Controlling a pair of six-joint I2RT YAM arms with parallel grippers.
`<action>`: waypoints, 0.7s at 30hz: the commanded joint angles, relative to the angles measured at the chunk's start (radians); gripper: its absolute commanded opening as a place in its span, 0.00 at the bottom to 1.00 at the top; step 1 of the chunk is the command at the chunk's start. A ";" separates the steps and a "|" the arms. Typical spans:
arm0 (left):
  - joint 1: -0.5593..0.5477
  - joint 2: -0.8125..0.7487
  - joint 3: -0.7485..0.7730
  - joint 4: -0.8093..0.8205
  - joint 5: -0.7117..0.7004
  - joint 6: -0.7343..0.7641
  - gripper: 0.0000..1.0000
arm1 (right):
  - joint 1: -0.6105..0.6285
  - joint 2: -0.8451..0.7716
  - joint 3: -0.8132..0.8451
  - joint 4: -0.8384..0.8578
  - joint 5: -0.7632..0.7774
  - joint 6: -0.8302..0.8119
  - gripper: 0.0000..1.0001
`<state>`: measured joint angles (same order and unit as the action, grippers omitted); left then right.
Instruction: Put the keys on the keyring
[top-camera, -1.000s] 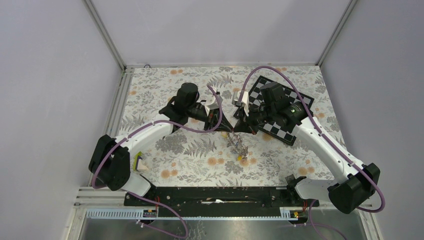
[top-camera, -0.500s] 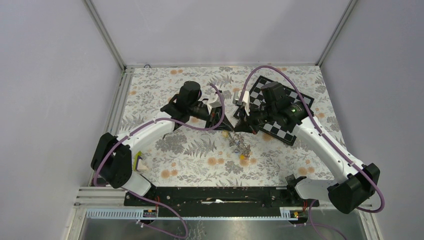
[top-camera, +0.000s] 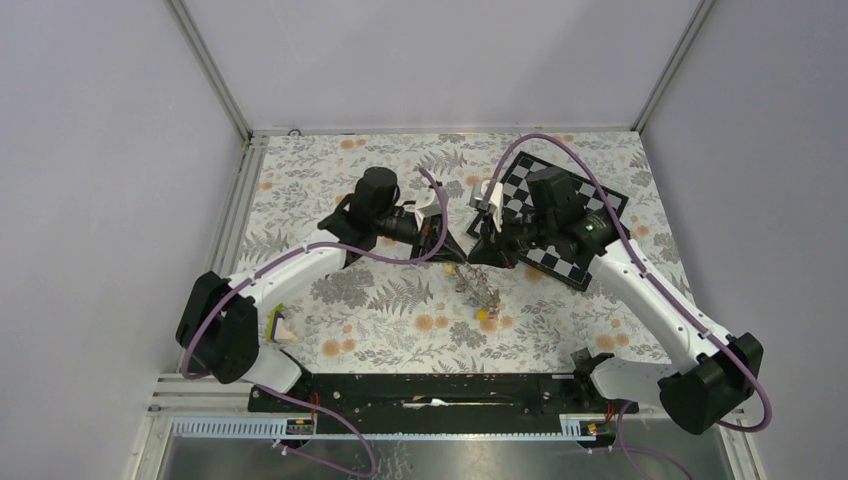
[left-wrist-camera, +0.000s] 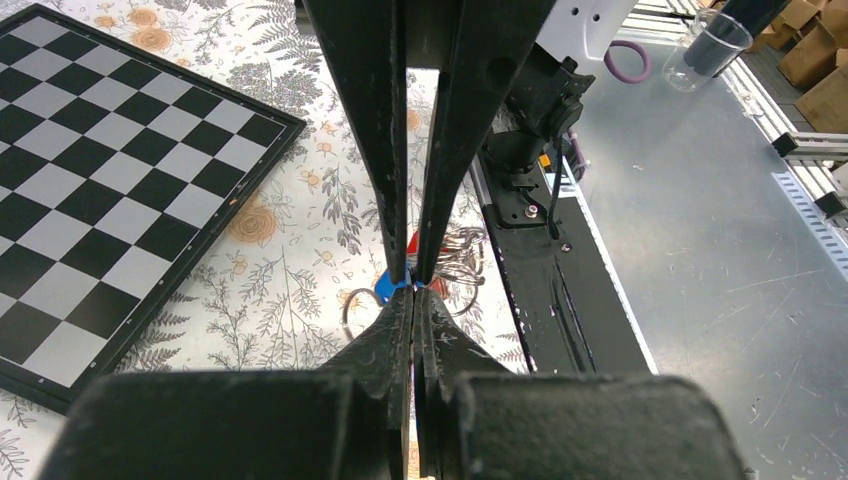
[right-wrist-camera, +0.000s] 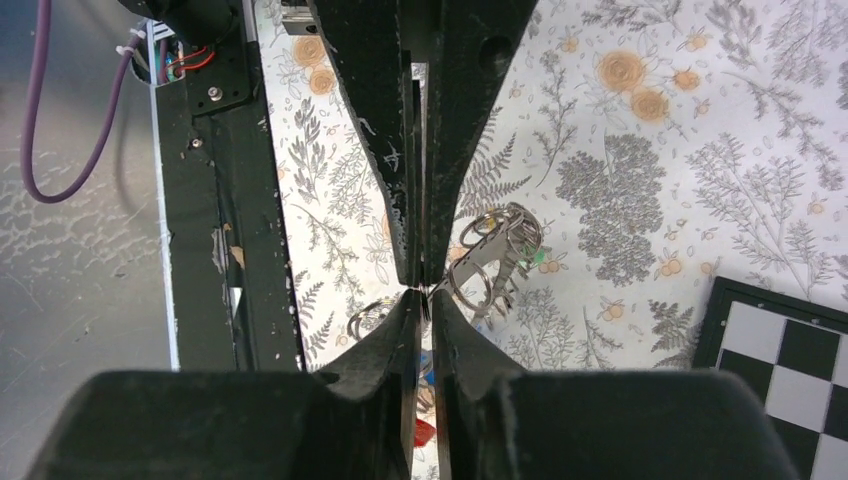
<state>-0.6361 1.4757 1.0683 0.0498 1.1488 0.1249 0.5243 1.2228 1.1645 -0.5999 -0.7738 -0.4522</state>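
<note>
Left wrist view: the left fingers (left-wrist-camera: 395, 328), pinched shut on what looks like a blue-headed key (left-wrist-camera: 396, 287), meet the likewise closed right fingers (left-wrist-camera: 385, 200) tip to tip, the keyring (left-wrist-camera: 461, 262) hanging in the air just right of them.

At frame centre the left gripper (top-camera: 449, 248) and right gripper (top-camera: 470, 250), both pinched tight, meet tip to tip, barring passage between the arms. The keys (top-camera: 479, 290) hang just below. The chequered board (top-camera: 522, 180) fills the upper right; floral cloth (top-camera: 300, 170) lies open at upper left and lower centre.
</note>
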 joint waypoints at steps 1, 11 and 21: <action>0.011 -0.059 -0.025 0.128 -0.002 -0.087 0.00 | -0.022 -0.075 -0.024 0.140 -0.071 0.050 0.22; 0.052 -0.059 -0.214 0.823 0.064 -0.619 0.00 | -0.061 -0.131 -0.112 0.248 -0.148 0.095 0.44; 0.052 -0.025 -0.270 1.076 0.038 -0.824 0.00 | -0.063 -0.111 -0.137 0.298 -0.161 0.105 0.45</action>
<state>-0.5846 1.4559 0.8013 0.9443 1.1797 -0.6155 0.4686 1.1072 1.0325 -0.3649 -0.9028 -0.3607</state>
